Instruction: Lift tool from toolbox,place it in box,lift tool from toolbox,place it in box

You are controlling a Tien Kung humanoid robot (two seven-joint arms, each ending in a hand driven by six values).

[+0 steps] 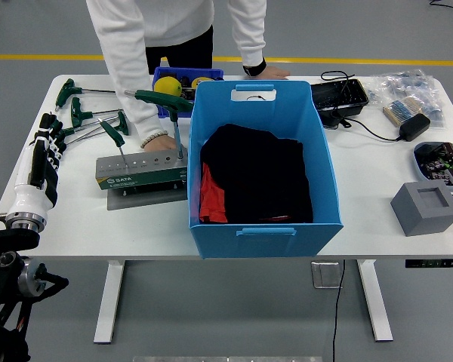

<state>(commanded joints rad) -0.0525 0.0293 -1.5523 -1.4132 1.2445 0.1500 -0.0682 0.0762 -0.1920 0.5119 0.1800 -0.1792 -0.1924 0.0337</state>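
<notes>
A grey tool holder stands on the table left of the blue box. Two green-handled T wrenches stand in it, a small one and a tall one. More green-handled wrenches lie loose at the far left. The blue box holds black and red cloth. My left hand rests near the table's left edge, fingers straight and empty, apart from the holder. A person's hand rests at the holder's back by the tall wrench; the other hand leans on the table behind the box.
A small blue bin with yellow balls sits behind the holder. At the right are a black tray, a power adapter with cable, bagged parts, a grey block and a circuit board.
</notes>
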